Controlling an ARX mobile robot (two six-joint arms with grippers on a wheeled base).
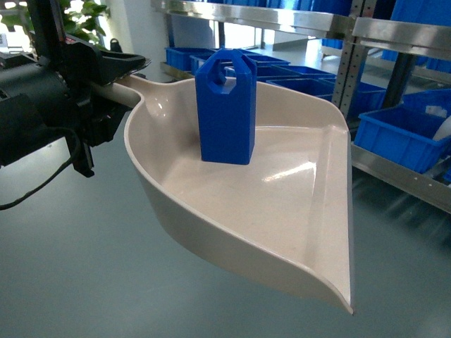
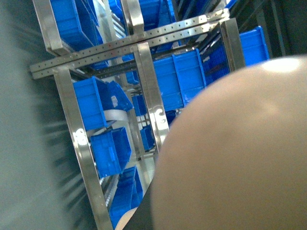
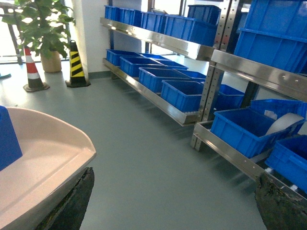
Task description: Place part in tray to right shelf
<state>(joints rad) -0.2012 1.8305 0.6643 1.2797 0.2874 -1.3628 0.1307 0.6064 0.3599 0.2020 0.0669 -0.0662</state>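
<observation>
In transit, the left gripper [image 1: 106,77] apparently clamped the tray [image 1: 296,211] handle, part [image 1: 226,105] upright inside; right gripper open and empty; next required level carriage to the right shelf [image 1: 402,165].

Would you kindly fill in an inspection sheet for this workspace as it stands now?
Surface: grey floor, no table seen.
Job's things: blue block standing upright inside the beige scoop, which is held above the floor.
Clutter: nothing seen.
End effectors: left end effector at the scoop's handle, grip unclear; right end effector open, holding nothing.
Cables: black cable hanging by left arm.
Surroundings: steel shelves with blue crates, striped cones, potted plant.
</observation>
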